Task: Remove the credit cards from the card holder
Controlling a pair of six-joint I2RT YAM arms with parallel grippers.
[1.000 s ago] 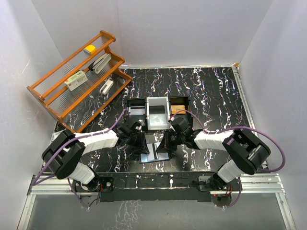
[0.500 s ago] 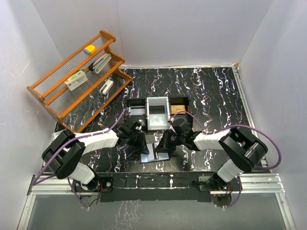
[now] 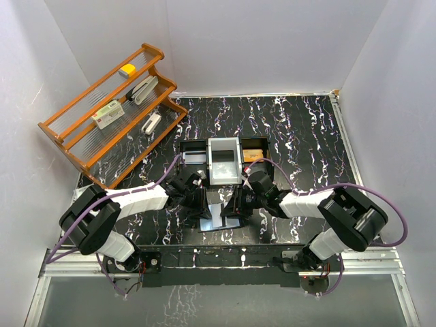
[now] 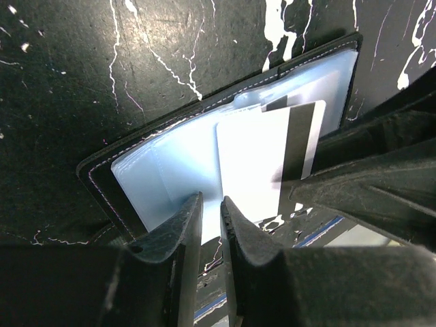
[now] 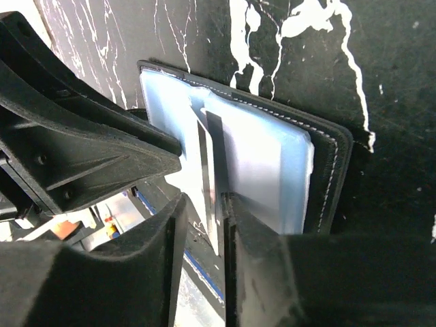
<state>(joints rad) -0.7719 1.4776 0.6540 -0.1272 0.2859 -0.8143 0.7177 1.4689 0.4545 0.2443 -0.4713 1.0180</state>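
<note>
Since a second ago my right tool (image 5: 204, 201) opened slightly, at the free edge of a card (image 4: 262, 157), likely stiff and slick, partly out of the open card holder (image 3: 221, 216) on the bench (image 3: 313, 136), near side; left tool (image 4: 211, 201) almost closed, grip unclear.

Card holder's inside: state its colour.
Glossy light blue-grey, with a black stitched border. The card holder shows it best in the left wrist view.
</note>
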